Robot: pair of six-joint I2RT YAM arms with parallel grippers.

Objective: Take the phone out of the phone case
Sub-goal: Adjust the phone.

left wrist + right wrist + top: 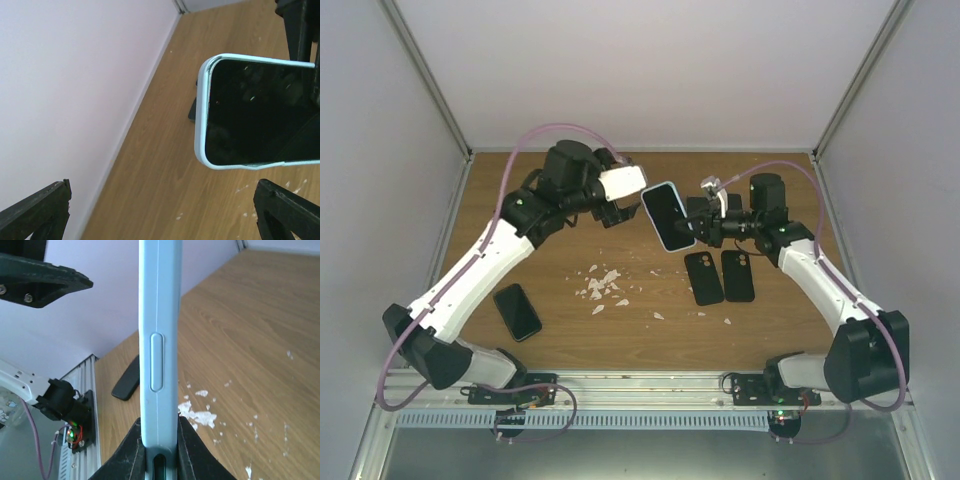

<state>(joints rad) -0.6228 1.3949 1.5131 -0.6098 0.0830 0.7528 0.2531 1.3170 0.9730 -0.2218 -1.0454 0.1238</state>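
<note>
Phone (260, 115) seated in pale-blue phone case (159, 340), pinched edgewise at one end by right fingers (127, 455), aloft over tabletop (580, 340). Left fingers (35, 212) spread wide near free end, not touching. Step: setting up peel. Next, likely: close left fingers on case rim, pry.

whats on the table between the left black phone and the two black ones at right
White scraps scattered on bare wood, between the black phone and the two black ones; the top view shows it.
</note>
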